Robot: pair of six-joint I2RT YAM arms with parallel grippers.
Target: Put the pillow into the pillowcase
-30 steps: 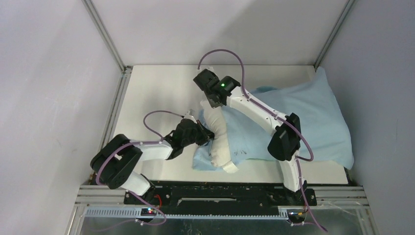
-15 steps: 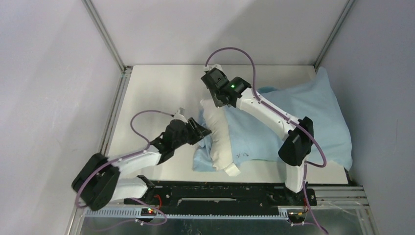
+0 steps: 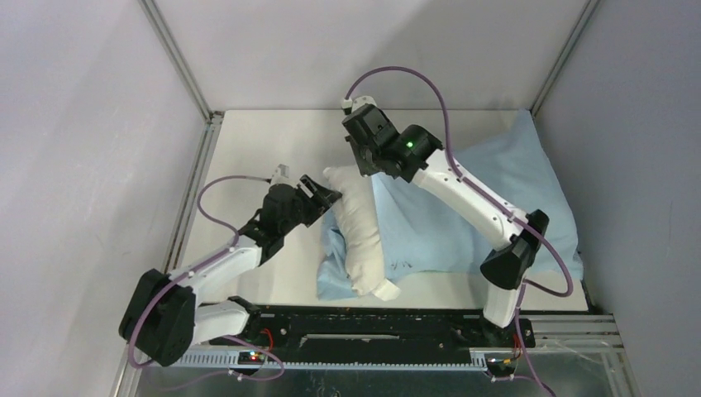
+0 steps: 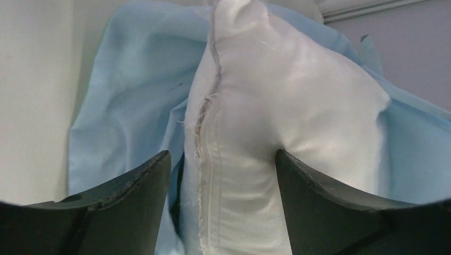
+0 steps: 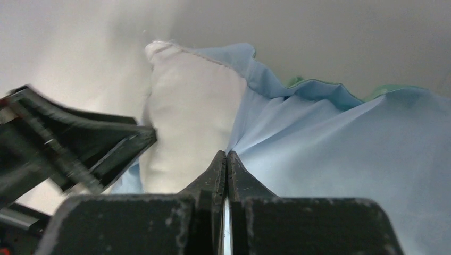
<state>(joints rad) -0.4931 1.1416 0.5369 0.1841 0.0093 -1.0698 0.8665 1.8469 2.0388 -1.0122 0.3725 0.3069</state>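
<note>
**Pillow edge sits between spread fingers**

The left end effector [image 4: 222, 156] has its two dark fingers [image 4: 133, 196] set wide apart, and the cream pillow [image 4: 276, 106] bulges up between them. A frayed seam [image 4: 205, 117] runs down the pillow's near edge. The wrinkled light blue pillowcase [image 4: 133, 90] lies behind it on both sides. White tabletop [image 4: 32, 95] shows beside the cloth, and a grey wall [image 4: 404, 48] stands farther off.

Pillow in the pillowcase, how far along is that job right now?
Mostly done: the blue pillowcase holds most of the pillow. In hand: the open left claw straddles the pillow's exposed cream end, and the shut right claw sits at the case's mouth, grip unclear. Left: get that end inside and pull the mouth over it.
</note>
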